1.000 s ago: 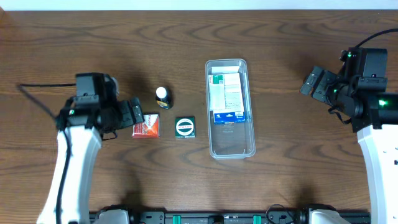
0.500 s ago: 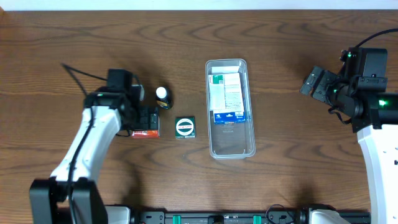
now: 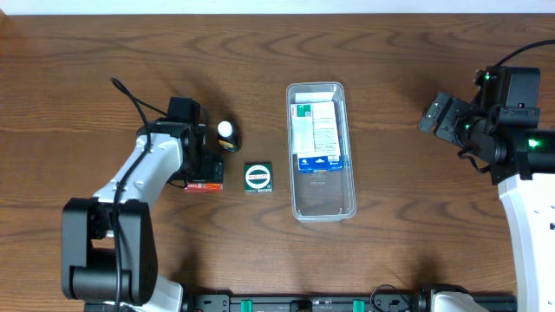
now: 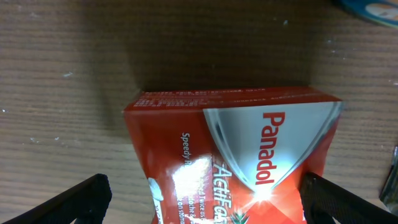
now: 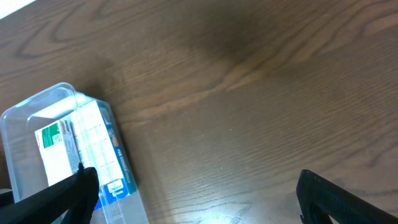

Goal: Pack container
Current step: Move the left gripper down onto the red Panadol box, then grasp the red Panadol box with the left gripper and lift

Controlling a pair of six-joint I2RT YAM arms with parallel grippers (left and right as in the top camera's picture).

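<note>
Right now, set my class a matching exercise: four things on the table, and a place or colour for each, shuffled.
Things:
1 red box
2 green box
3 bottle
4 container

Descriptions:
A holds white packs
B has a white cap
C straddled by the left gripper
D lies between red box and container

Pairs: 1-C, 2-D, 3-B, 4-A
</note>
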